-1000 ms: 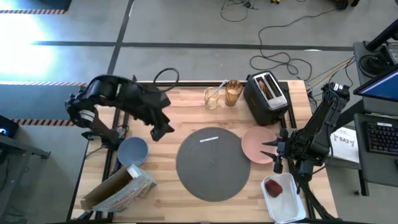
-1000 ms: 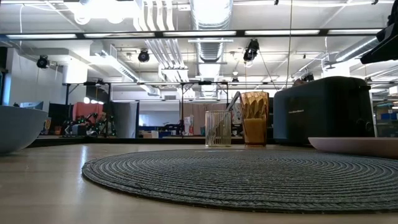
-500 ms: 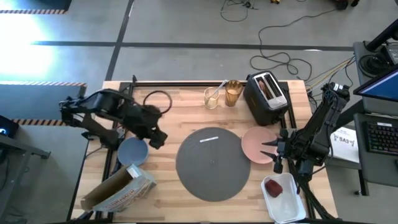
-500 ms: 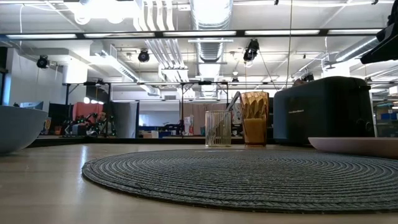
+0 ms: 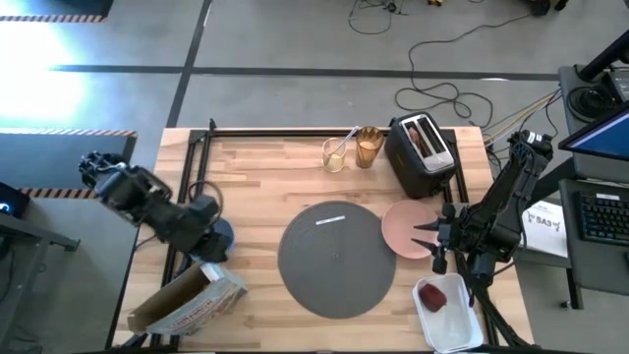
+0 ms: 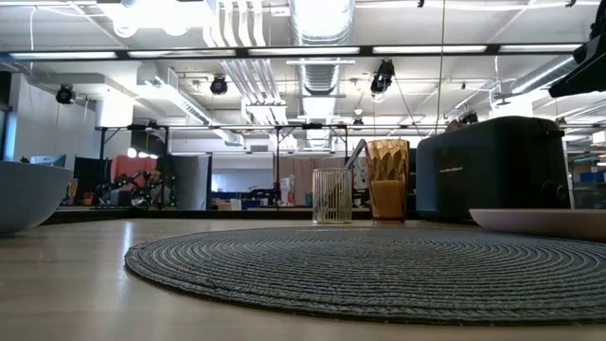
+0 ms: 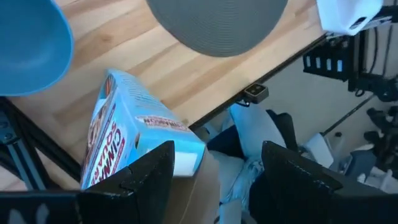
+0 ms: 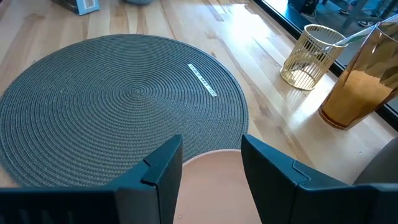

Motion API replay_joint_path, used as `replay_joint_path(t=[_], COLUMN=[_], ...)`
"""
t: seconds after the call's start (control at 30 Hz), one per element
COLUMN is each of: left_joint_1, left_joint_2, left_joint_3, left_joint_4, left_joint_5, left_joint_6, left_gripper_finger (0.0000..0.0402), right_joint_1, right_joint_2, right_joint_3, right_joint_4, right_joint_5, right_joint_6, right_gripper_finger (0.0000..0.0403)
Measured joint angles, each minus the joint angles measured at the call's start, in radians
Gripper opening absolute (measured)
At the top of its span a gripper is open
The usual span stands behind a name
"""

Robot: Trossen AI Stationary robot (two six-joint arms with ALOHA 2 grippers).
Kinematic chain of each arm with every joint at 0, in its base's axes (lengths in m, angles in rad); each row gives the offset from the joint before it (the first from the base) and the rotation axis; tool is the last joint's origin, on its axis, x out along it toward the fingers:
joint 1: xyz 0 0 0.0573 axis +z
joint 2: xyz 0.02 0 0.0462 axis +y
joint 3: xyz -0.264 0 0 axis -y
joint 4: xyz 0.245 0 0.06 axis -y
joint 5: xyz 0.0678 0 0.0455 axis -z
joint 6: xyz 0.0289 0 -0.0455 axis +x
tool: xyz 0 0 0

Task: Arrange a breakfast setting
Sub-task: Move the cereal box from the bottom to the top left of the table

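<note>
The dark-grey mat (image 5: 334, 258) lies at the table's middle. The blue bowl (image 5: 222, 232) stands to its left, partly hidden by my left arm. My left gripper (image 5: 208, 248) is open and empty above the bowl's near side; the bowl also shows in the left wrist view (image 7: 31, 43). The pink plate (image 5: 405, 226) lies right of the mat. My right gripper (image 5: 428, 237) is open over its right edge (image 8: 214, 186). The amber tumbler (image 5: 369, 147) and a wire cup holding the spoon (image 5: 336, 154) stand at the far edge. The toast (image 5: 421, 138) sticks up from the toaster. The apple (image 5: 432, 295) lies in the white tray.
A cereal box (image 5: 187, 300) lies on its side at the near left corner, below my left gripper (image 7: 214, 180). The black toaster (image 5: 423, 155) stands at the far right. The white tray (image 5: 454, 317) sits at the near right corner.
My left gripper has swung from the table's left part toward the near left, down over the blue bowl, and its arm has drawn back to the left edge. My right arm has kept still.
</note>
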Motion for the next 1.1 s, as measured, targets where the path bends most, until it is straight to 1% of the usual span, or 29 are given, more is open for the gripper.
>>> replay_joint_path(t=[0.1,0.3,0.47,0.67,0.9,1.1], left_joint_1=[-0.059,-0.154,-0.205,-0.213,-0.211,-0.210], left_joint_2=[-0.013,-0.019,-0.026,-0.054,-0.073,-0.074], left_joint_3=[0.000,-0.002,-0.023,-0.069,-0.067,-0.070], left_joint_4=[0.000,0.000,0.001,0.000,0.000,0.001], left_joint_5=[-0.051,-0.053,-0.053,-0.058,-0.160,-0.205], left_joint_6=[-0.046,-0.112,-0.145,-0.142,-0.100,-0.051], left_gripper_finger=[0.0225,0.0225,0.0225,0.0225,0.0225,0.0225], right_joint_1=[0.000,0.000,0.000,0.000,0.000,0.000], right_joint_2=[0.000,0.000,0.000,0.000,0.000,0.000], right_joint_3=[0.000,0.000,0.000,0.000,0.000,0.000], right_joint_4=[0.000,0.000,0.000,0.000,0.000,0.000], right_joint_5=[0.000,0.000,0.000,0.000,0.000,0.000], right_joint_6=[0.000,0.000,0.000,0.000,0.000,0.000], right_gripper_finger=[0.0155,0.0155,0.0155,0.0155,0.0155,0.0155])
